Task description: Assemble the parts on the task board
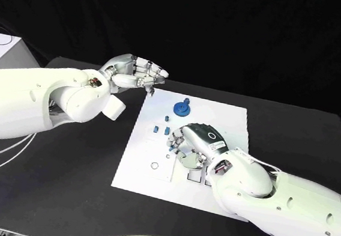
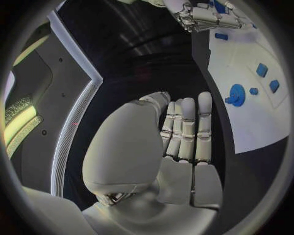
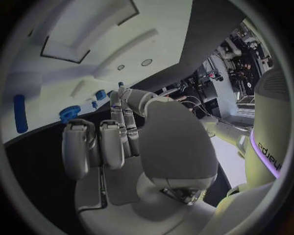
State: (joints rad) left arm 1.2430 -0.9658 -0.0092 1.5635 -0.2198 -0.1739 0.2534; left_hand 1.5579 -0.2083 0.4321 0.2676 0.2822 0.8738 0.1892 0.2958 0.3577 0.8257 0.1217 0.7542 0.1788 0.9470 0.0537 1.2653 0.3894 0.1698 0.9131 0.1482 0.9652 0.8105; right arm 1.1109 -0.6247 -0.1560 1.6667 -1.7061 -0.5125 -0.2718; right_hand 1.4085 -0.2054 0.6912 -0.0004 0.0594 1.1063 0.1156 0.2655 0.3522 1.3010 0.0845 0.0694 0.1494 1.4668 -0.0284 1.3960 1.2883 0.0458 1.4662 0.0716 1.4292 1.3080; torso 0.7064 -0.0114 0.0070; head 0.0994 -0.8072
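Head view showed the right hand (image 1: 199, 144) lowered over the middle of the task board (image 1: 227, 118), its fingers curled down near the small blue parts (image 1: 166, 131) that stood left of centre. Those fingers pinched a small blue part at their tips, held clear of the board. The blue gear (image 1: 183, 108) sat nearer the board's far edge, apart from the hand, with a small peg rising from its top. Rectangular recesses lay toward the board's near edge, partly under the right wrist.

The left hand (image 1: 134, 73) hung beyond the board's far left corner, over the black table (image 1: 308, 134), fingers straight and holding nothing visible. Left wrist view confirmed this: its fingers (image 2: 186, 127) lay together and straight, empty, with the gear (image 2: 236, 94) and two blue blocks (image 2: 262, 70) on the white board off to one side.

Judging from this, the step in hand was carrying a small part to its place. To do it well, the right hand would have needed a light pinch kept on that one piece, a straight lowering so neighbours stayed put, and the left hand ready to steady the board's edge against sliding.
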